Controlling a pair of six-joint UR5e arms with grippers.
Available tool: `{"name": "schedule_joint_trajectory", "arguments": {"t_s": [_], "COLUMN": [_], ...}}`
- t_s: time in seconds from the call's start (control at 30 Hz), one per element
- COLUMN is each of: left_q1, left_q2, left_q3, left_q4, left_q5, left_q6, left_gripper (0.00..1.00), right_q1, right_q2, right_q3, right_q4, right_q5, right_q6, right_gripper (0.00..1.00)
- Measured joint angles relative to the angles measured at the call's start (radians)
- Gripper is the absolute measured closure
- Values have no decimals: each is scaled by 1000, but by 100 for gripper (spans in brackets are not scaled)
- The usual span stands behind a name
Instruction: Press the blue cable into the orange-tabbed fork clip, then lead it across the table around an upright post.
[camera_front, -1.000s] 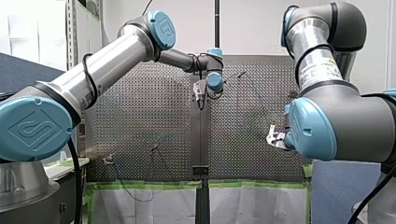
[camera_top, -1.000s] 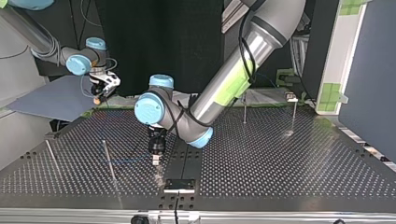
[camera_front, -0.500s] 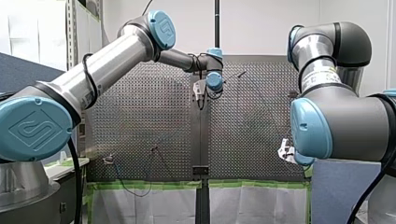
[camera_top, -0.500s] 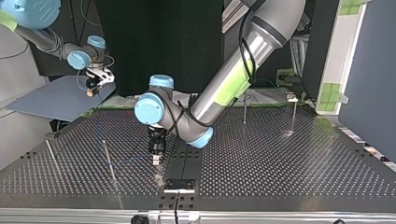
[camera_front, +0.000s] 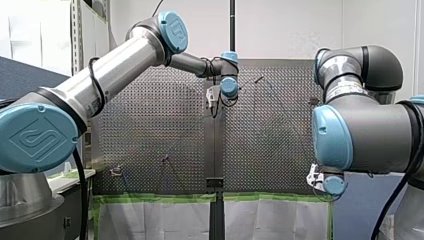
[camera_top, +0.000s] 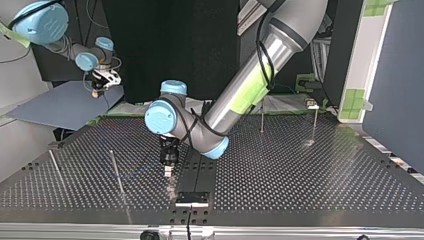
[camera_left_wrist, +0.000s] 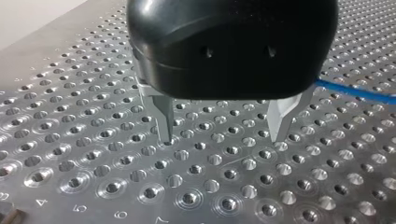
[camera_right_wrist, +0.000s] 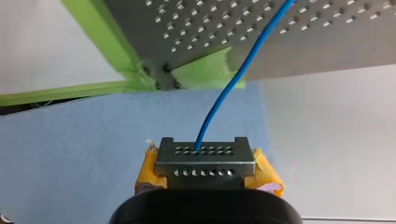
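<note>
Blue cable (camera_right_wrist: 243, 70) runs pinched from my right end effector (camera_right_wrist: 201, 151), past my spread left end effector (camera_left_wrist: 222, 136).

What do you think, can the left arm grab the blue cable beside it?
Probably yes. The left gripper hangs open close over the table, and the blue cable lies right beside one finger with nothing between them; a small sideways shift should do.
</note>
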Motion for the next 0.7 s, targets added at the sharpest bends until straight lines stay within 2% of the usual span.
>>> {"name": "schedule_joint_trajectory", "arguments": {"t_s": [0.33, 0.7], "left_q1": [-1, -10], "left_q2": [0, 0], "left_q3": [0, 4], "left_q4": [-17, -60], "left_q5": [0, -39], "left_q6": [16, 10], "left_gripper": [0, 0], "right_q1": [-19, -33], "right_q2": [100, 118], "right_q3": [-32, -80], "right_q4": [-1, 12], "right_q5": [-5, -17], "right_q6": [-2, 0], "right_gripper": [100, 100]}}
